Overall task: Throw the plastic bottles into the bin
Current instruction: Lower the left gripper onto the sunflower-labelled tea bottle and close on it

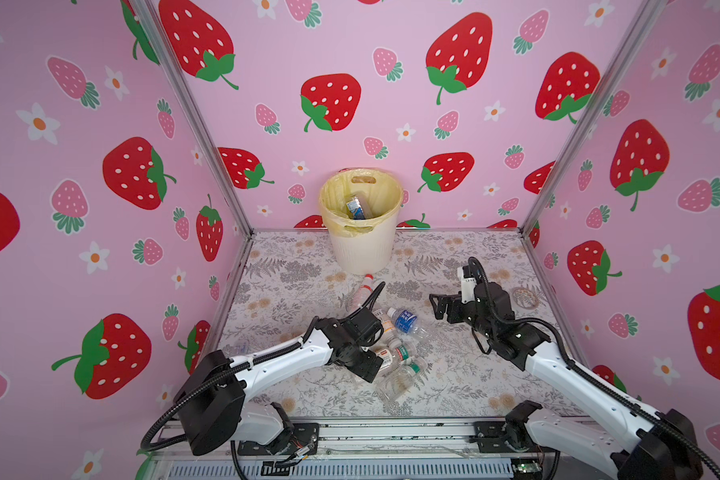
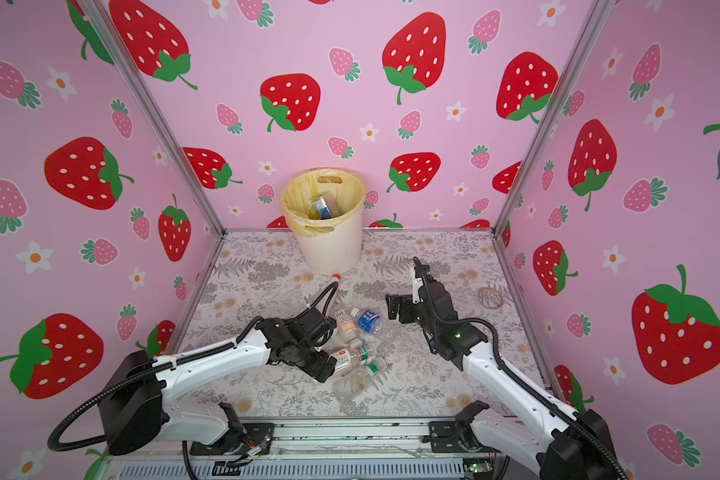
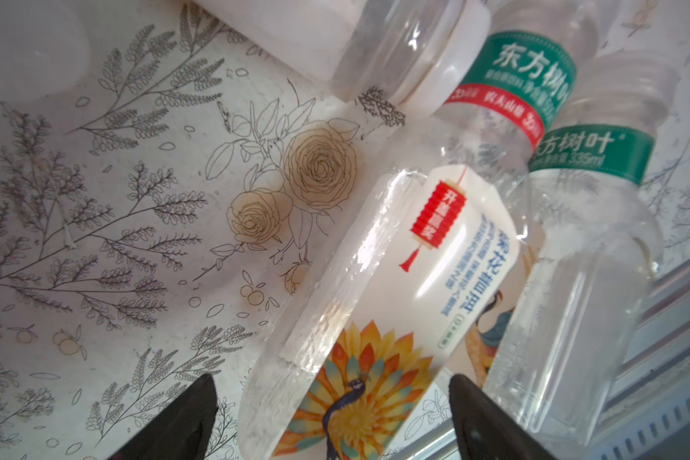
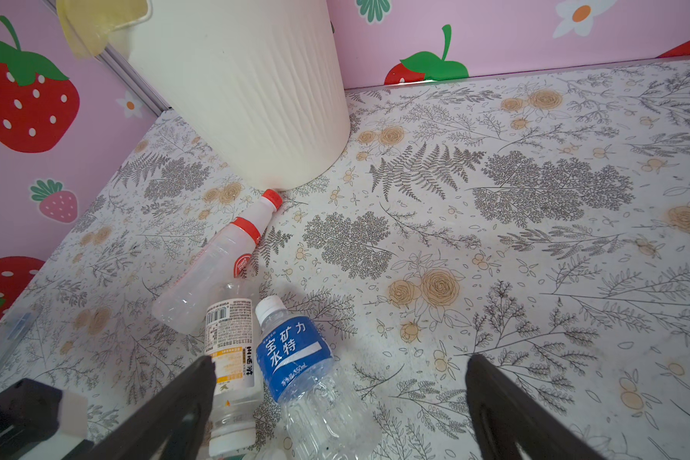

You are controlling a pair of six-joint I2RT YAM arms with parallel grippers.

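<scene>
The sunflower bottle (image 3: 375, 298) at lower centre looks light, slick and crushable, so pinch it mid-label with the left fingers (image 3: 192, 416), spread astride it; right fingers (image 4: 188, 398) gape empty.

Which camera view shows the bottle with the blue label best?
The right wrist view: the blue-label bottle lies close and large there, with its label print clear. In both top views the bottle is small and its print cannot be read. The left wrist view does not show it.
</scene>
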